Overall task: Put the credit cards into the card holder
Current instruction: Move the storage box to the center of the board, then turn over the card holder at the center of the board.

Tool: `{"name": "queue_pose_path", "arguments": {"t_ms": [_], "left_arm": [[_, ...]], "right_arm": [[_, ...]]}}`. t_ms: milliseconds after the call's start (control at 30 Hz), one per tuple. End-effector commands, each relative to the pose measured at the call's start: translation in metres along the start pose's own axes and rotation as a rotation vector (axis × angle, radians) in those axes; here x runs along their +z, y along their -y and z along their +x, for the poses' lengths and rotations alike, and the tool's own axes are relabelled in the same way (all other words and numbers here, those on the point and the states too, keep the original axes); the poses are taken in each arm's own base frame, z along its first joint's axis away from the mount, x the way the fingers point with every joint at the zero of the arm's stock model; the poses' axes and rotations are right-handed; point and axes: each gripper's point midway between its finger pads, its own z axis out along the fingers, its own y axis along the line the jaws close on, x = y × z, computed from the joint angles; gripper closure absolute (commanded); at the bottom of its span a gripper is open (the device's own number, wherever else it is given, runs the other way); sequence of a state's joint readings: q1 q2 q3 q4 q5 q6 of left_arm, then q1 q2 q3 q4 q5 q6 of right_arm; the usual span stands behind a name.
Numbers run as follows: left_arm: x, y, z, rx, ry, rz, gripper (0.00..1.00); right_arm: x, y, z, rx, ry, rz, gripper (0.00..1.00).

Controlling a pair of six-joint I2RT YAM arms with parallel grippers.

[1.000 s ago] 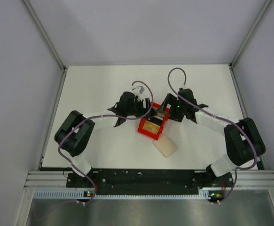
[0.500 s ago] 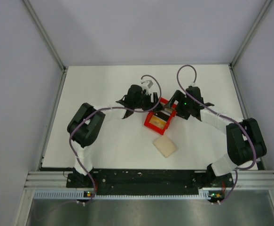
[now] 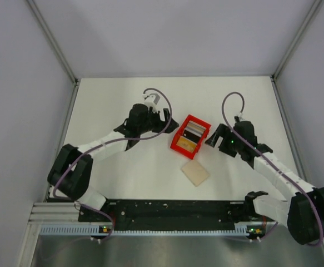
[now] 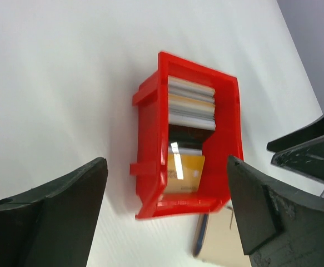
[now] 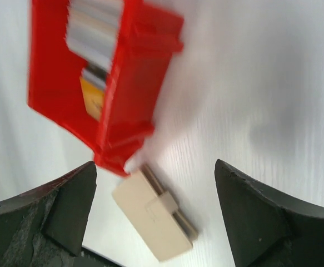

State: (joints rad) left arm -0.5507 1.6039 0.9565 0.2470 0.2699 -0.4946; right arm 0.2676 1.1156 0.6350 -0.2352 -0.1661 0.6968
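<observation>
Several credit cards [image 3: 188,138] in silver, black and gold-orange stand in a red open-topped tray [image 3: 175,146] at the table's middle. They also show in the left wrist view [image 4: 188,136] and the right wrist view [image 5: 92,55]. The beige card holder [image 3: 195,173] lies folded shut on the table just in front of the tray; it also shows in the right wrist view [image 5: 153,217]. My left gripper [image 3: 164,115] is open and empty, left of the tray. My right gripper [image 3: 213,136] is open and empty, right of the tray.
The red tray shows in the left wrist view [image 4: 148,144] and the right wrist view [image 5: 129,83]. White table [image 3: 111,167] all round, with grey side walls and the arm bases along the near edge.
Both grippers have drawn back from the red tray, the left one to the left, the right one to the right. The tray now stands free and has shifted a little toward the back.
</observation>
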Motion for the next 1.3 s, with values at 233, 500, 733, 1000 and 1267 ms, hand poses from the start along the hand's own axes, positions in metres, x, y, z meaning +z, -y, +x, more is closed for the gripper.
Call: {"name": "queue_pose_path", "arguments": {"t_ms": [233,500,733,1000,1267], "left_arm": [[-0.086,-0.001,0.116,-0.130,-0.145,-0.060,0.14],[-0.101,-0.004,0.130,-0.128,-0.140,-0.069,0.14],[-0.098,-0.001,0.127,-0.119,-0.144,-0.060,0.14],[-0.105,-0.005,0.125,-0.109,-0.131,-0.083,0.14],[-0.130,-0.044,0.113,-0.120,-0.073,-0.353,0.13]], "right_arm": [[-0.002,0.029,0.115,0.018,-0.295,0.041,0.29],[0.004,0.009,0.136,-0.067,-0.367,-0.023,0.55],[0.003,0.004,0.144,-0.125,-0.389,-0.050,1.00],[-0.022,-0.044,0.129,-0.231,-0.317,-0.234,1.00],[-0.036,-0.063,0.128,-0.462,-0.224,-0.085,1.00]]}}
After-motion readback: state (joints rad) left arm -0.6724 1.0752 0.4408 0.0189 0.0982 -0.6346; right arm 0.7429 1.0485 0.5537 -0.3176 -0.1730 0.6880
